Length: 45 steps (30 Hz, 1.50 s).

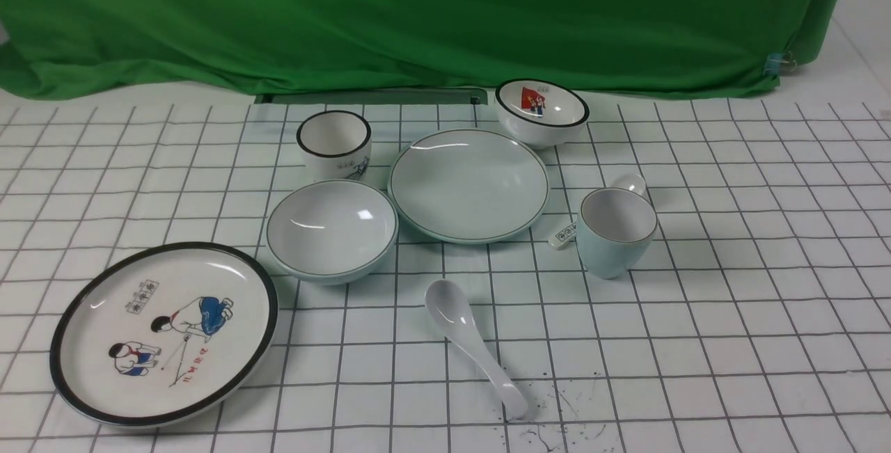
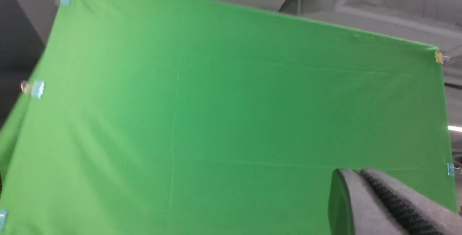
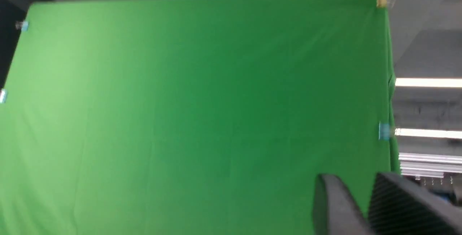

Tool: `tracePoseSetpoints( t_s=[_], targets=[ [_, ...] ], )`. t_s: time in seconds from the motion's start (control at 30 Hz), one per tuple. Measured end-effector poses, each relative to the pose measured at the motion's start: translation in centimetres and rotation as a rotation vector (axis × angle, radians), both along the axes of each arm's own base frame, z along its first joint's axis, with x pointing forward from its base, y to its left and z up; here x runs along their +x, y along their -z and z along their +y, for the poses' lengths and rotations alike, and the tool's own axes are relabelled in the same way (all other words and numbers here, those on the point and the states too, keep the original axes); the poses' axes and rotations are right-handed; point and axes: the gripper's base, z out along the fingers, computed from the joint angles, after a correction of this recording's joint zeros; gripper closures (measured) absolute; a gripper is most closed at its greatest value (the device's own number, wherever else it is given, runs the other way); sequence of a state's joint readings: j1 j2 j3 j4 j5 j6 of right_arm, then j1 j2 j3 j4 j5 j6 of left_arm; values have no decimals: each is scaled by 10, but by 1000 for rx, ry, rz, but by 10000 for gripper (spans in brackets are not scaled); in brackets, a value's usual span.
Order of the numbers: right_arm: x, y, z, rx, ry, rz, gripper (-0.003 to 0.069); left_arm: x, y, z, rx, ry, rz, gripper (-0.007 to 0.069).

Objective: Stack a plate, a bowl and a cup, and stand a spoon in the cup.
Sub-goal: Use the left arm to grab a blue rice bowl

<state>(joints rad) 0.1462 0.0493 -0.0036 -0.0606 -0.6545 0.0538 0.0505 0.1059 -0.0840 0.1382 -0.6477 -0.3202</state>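
Spoon handle is unmarked; the other spoon's printed label is unreadable.

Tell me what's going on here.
Nothing is being handled yet. The left gripper, shut, and the right gripper, slightly open, both face the green backdrop and hold nothing. On the gridded table the plain plate, bowl, cup and spoon sit side by side, nothing stacked.

The left gripper and right gripper had rounded matte grey fingers, 1 on each faced with black dimpled padding.
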Motion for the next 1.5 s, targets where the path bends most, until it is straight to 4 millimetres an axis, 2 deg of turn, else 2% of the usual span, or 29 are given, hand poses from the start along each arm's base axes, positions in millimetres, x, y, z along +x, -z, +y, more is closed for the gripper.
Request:
tracePoseSetpoints(
  t_s=[0.1,0.13,0.17,0.2,0.23,0.27,0.3,0.37,0.47,0.53,0.6,0.7,0.73,0.77,0.8,0.9,1.03,1.07,1.1,1.13,1.2,1.33,1.47,1.5],
  targets=[
    [10,-16,1,-13,12,77,615,11,-40,1,-10,-4,52,653],
    [13,-19,1,-18,15,96,622,11,-46,1,-10,-6,51,653],
    [24,-34,2,-48,34,149,640,24,-66,3,-14,-12,94,653],
    [25,-36,2,-48,34,152,641,24,-71,3,-14,-13,92,653],
    [34,-39,3,-67,43,199,643,33,-82,3,-14,-16,113,653],
    [46,-48,4,-87,53,261,645,53,-93,4,-17,-18,167,653],
    [50,-49,5,-98,58,279,645,55,-94,5,-17,-18,173,653],
    [73,-51,7,-132,70,408,645,85,-96,6,-7,-22,264,653],
    [106,-40,10,-158,77,666,645,132,-80,9,-48,-14,503,653],
    [120,-33,13,-162,78,854,645,155,-62,12,-115,-26,713,653],
    [131,-28,17,-205,76,1016,645,171,-39,15,-141,-60,932,653],
    [144,-18,28,-337,58,1235,645,187,-10,11,-73,-92,1212,653],
    [145,-16,29,-357,54,1265,645,189,-8,10,-46,-91,1241,653],
    [153,-7,38,-444,31,1384,645,198,3,4,-17,-59,1365,653],
    [158,-3,44,-484,19,1441,645,204,5,1,-3,-27,1417,653],
    [168,3,56,-556,-5,1527,645,220,5,-7,26,59,1501,653],
    [191,10,83,-621,-61,1631,647,261,-10,-26,130,232,1615,651],
    [192,11,87,-625,-70,1643,647,272,-9,-30,160,250,1640,648],
    [193,12,88,-629,-75,1648,647,274,-9,-31,166,253,1643,648],
    [196,15,92,-637,-93,1670,647,289,-9,-40,232,261,1665,634],
    [197,18,94,-647,-103,1689,647,303,-6,-51,311,252,1689,611],
    [195,20,94,-663,-111,1704,647,330,11,-71,435,197,1768,501],
    [195,19,94,-663,-111,1703,647,354,36,-80,466,174,1826,313],
    [195,19,94,-662,-111,1704,647,357,42,-80,463,173,1840,287]
  ],
)
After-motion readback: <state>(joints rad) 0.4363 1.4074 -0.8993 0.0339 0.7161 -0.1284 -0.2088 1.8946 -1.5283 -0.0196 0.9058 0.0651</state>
